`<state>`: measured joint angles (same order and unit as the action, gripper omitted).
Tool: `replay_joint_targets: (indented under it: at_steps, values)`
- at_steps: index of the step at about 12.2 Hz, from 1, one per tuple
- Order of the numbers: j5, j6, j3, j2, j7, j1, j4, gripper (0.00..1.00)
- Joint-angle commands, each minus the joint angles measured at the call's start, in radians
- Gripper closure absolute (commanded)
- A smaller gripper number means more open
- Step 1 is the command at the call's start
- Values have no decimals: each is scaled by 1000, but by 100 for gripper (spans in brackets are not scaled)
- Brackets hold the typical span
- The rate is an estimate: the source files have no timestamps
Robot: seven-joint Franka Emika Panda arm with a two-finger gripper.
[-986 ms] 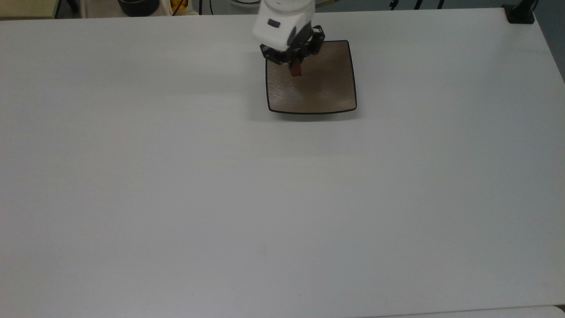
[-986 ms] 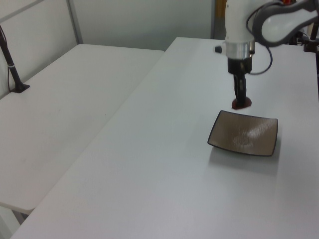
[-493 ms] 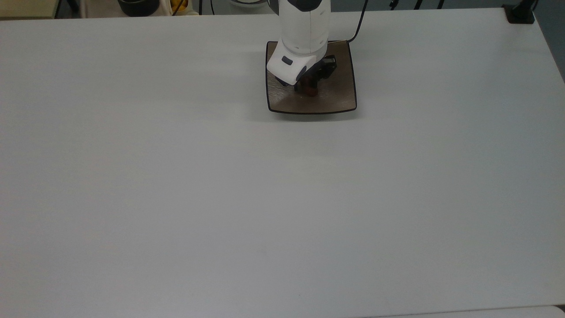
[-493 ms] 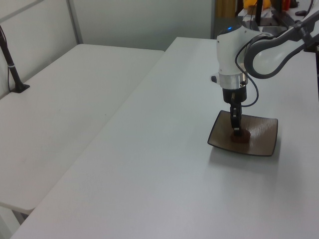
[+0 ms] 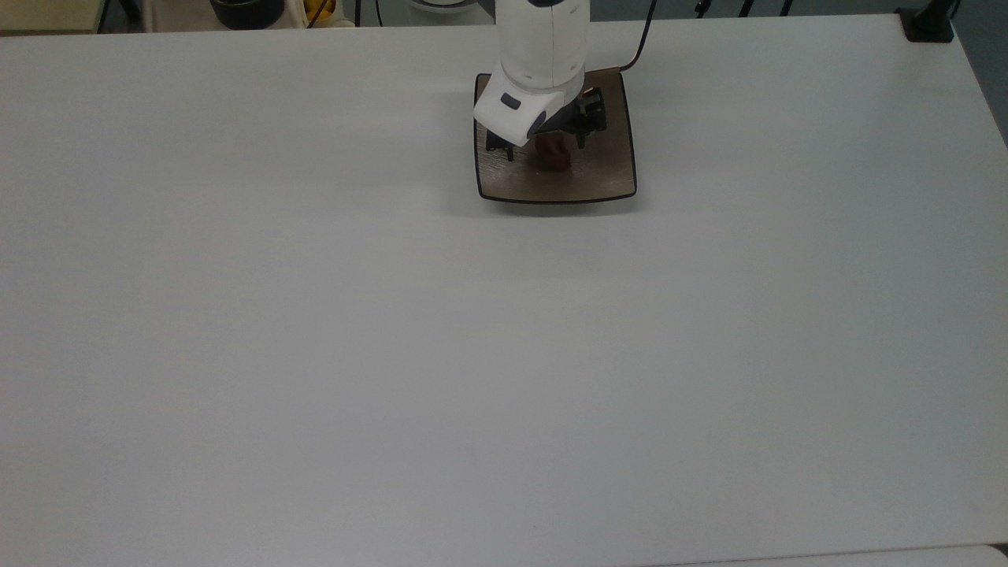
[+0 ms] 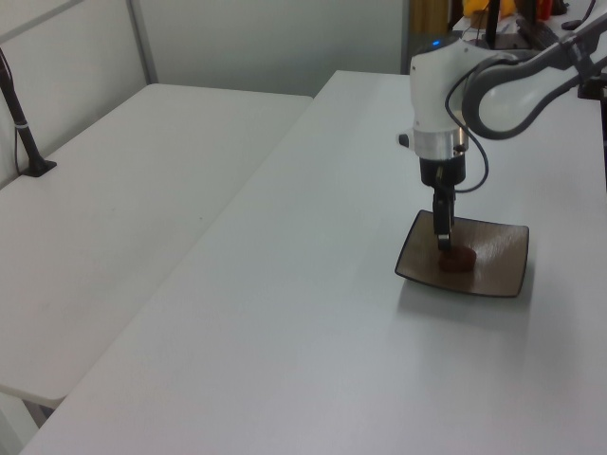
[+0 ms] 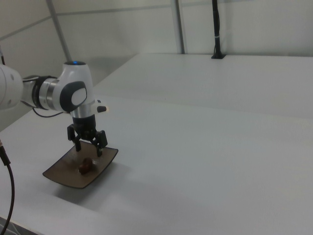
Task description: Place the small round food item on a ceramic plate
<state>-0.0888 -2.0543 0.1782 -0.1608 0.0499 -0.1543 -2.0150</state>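
The small round food item [image 5: 554,153] is a dark reddish-brown lump lying on the ceramic plate [image 5: 606,173], a square brownish-tan dish with a dark rim near the table's far edge in the top view. My gripper [image 5: 544,140] hovers just above the lump, open, with one finger on each side and nothing held. In the left view the food item [image 6: 456,261] rests on the plate [image 6: 498,270] right under the gripper [image 6: 443,239]. The right view shows the fingers of the gripper [image 7: 88,149] spread apart above the lump [image 7: 86,165] on the plate [image 7: 63,176].
The wide white table [image 5: 504,354] stretches out in front of the plate. A black clamp [image 5: 929,24] sits at its far right corner in the top view. A dark bowl [image 5: 246,9] lies beyond the far edge. A second table [image 6: 123,190] with a black post [image 6: 24,133] stands alongside.
The gripper came down over the plate with the food item, then opened and let it go. The lump now lies on the plate and the gripper has risen slightly.
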Motion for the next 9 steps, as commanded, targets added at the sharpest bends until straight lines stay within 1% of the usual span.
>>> replay_joint_targets:
  at_steps: [1, 3, 4, 5, 6, 7, 8, 9]
  values:
    - [-14, 126, -8, 82, 10, 34, 64, 0]
    - [15, 131, -20, 159, 22, 65, 64, 0]
    - [84, 164, -37, 199, 22, 71, 64, 0]
    - [169, 204, -51, 208, 24, 76, 74, 0]
    - [204, 223, -77, 201, 50, 90, 105, 0]
    - [201, 224, -98, 189, 97, 114, 145, 0]
    - [196, 227, -98, 181, 148, 139, 185, 0]
    - [184, 236, -100, 181, 183, 147, 202, 0]
